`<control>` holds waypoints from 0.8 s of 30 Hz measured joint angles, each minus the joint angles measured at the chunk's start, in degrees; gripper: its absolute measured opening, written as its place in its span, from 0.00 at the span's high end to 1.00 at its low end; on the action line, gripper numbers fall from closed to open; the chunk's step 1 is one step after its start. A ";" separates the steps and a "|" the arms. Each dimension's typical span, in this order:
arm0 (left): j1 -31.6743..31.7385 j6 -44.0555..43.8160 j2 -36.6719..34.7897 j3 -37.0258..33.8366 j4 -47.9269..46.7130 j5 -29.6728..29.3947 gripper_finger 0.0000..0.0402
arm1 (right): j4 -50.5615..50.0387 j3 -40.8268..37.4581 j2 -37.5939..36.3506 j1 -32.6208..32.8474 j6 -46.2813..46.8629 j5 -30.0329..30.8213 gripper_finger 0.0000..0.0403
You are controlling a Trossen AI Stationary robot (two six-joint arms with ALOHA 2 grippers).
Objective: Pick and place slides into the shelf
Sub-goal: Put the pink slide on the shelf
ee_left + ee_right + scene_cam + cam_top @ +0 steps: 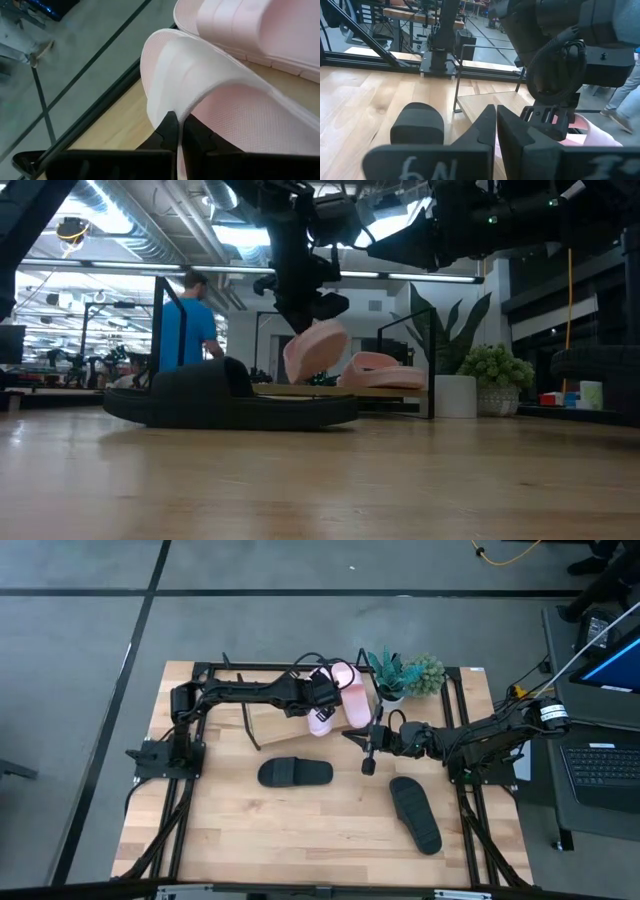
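One pink slide [322,720] hangs pinched by its strap in my left gripper [176,131] over the shelf [272,720] beside its mate [355,700], while my right gripper [368,764], clenched empty, waits nearby.

R wrist: right gripper [495,131] fingers together, nothing held.
Black slide [417,125] on tabletop [360,100] just beyond; left arm [560,45] close ahead over pink slide [590,134]; shelf board [485,102] between.

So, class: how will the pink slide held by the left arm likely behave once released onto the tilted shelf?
The pink slide is pinched by its thin edge and keeps its shape, so it is probably light and fairly stiff. It hangs tilted above the shelf, so it may flop or slide down.
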 joint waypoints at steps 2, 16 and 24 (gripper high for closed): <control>0.00 0.00 0.00 0.00 0.03 0.00 1.00 | 0.00 0.00 0.00 0.00 0.00 -0.02 0.95; 1.03 0.00 2.31 0.07 2.08 -0.71 1.00 | -0.02 0.00 0.00 0.03 -0.03 -0.07 0.95; 1.51 0.06 3.30 0.04 2.19 -0.88 1.00 | -0.28 0.00 0.00 0.02 -0.11 -0.07 0.95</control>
